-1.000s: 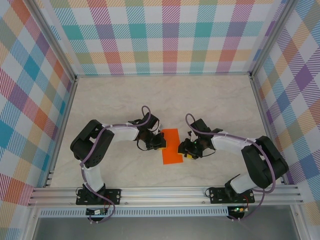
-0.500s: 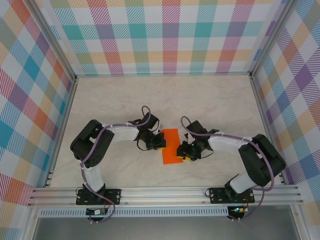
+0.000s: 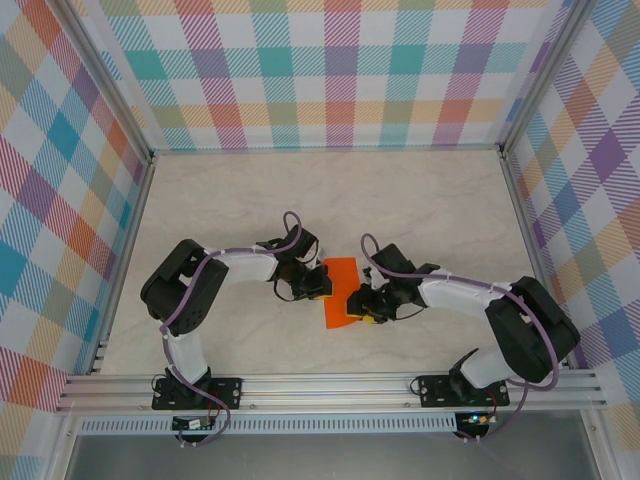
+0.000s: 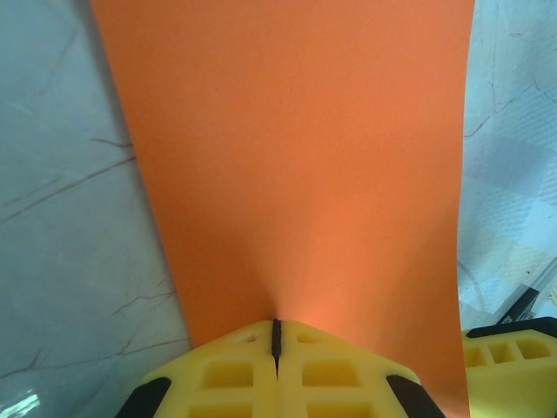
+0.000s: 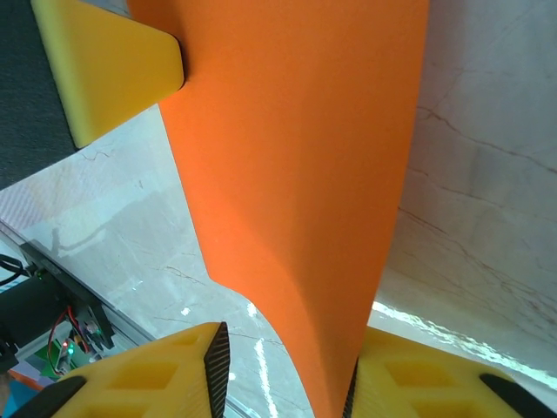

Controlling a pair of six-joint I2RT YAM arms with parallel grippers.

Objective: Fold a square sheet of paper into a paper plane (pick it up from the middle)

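Midway across the tabletop (image 3: 430,200), toward its near edge, the square sheet of paper (image 3: 338,280) is being pinched at one edge by the closed jaws of the left gripper (image 4: 277,335) and straddled opposite by the parted jaws of the right gripper (image 5: 285,340).

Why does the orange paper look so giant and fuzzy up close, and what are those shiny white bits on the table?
Left wrist view: the square sheet of paper sits right at the lens, so it looks huge and soft, glowing brighter near the yellow fingers. Right wrist view: the white bits are glare on the glossy table. Top view: even light, everything sharp.
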